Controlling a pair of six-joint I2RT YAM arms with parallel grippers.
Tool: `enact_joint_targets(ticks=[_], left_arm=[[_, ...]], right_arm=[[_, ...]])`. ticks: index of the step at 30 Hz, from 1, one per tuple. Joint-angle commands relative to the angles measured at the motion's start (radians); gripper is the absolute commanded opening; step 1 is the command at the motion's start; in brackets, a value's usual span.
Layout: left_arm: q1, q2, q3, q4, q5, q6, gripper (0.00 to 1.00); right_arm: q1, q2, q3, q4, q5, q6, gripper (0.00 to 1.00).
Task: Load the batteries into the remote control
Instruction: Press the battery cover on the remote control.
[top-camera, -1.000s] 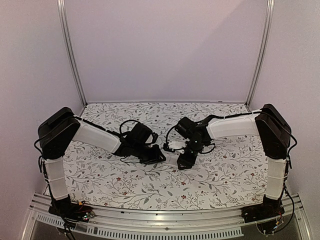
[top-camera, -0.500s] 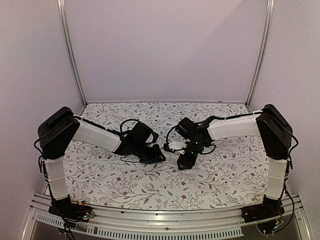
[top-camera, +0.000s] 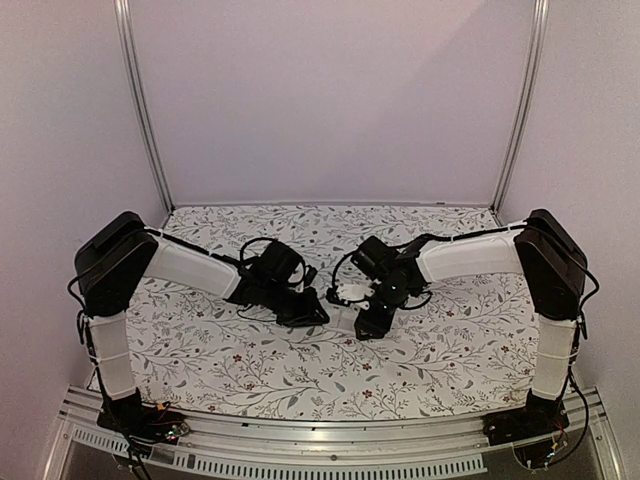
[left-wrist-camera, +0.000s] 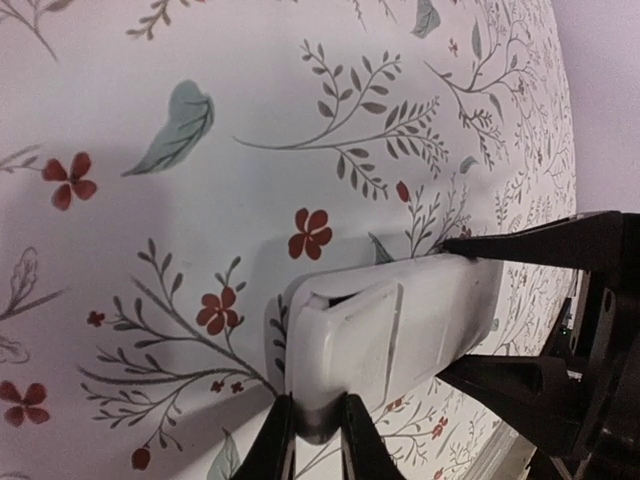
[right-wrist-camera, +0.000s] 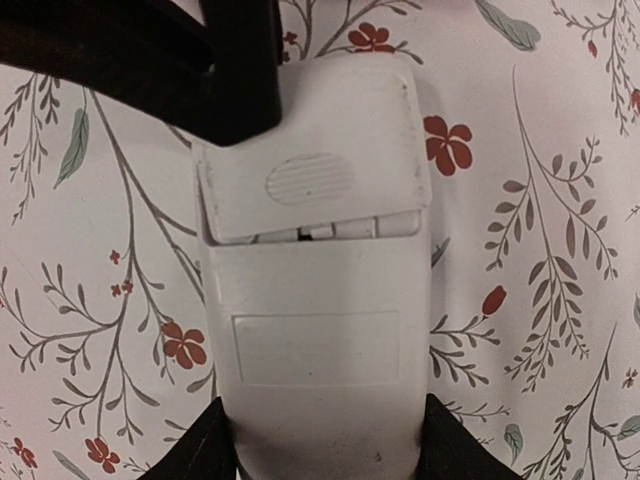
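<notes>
The remote control (top-camera: 345, 316) lies white back up on the flowered table, between both arms. Its battery cover (right-wrist-camera: 310, 170) sits slightly ajar, with a thin dark gap at its inner edge. My right gripper (right-wrist-camera: 320, 445) is shut across the width of the remote control (right-wrist-camera: 315, 330) at the end away from the cover. My left gripper (left-wrist-camera: 318, 445) pinches the rim of the remote control (left-wrist-camera: 400, 330) at the cover (left-wrist-camera: 365, 340) end. In the right wrist view its black fingers (right-wrist-camera: 235, 80) overlap a corner of the cover. The batteries are out of view.
The flowered tablecloth (top-camera: 300, 370) covers the whole table. Plain walls and metal posts (top-camera: 140, 110) close in the back and sides, and a metal rail (top-camera: 320, 430) runs along the near edge. Both arms (top-camera: 190, 270) reach in low toward the middle.
My left gripper's jaws have closed in a little on the remote control's rim and its wrist has shifted slightly. The right arm and the remote control have stayed put.
</notes>
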Motion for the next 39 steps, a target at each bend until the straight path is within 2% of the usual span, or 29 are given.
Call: enact_joint_targets(ticks=[1, 15, 18, 23, 28, 39], left_arm=[[0.017, 0.058, -0.043, -0.200, 0.030, 0.058, 0.14], [0.023, 0.125, 0.050, -0.297, 0.022, 0.185, 0.21], [0.015, 0.124, 0.065, -0.318, -0.002, 0.192, 0.24], [0.014, 0.139, 0.092, -0.346, -0.033, 0.202, 0.24], [0.013, 0.131, 0.094, -0.349, -0.058, 0.200, 0.33], [0.013, 0.141, 0.115, -0.332, -0.048, 0.223, 0.34]], right_arm=[[0.020, 0.039, -0.045, 0.120, 0.010, -0.001, 0.21], [0.022, 0.030, -0.051, 0.126, -0.021, -0.042, 0.20], [0.022, 0.034, -0.047, 0.121, -0.021, -0.043, 0.20], [0.021, 0.033, -0.045, 0.116, -0.022, -0.046, 0.20], [0.022, 0.037, -0.044, 0.109, -0.028, -0.047, 0.19], [0.022, 0.041, -0.039, 0.093, -0.047, -0.054, 0.18]])
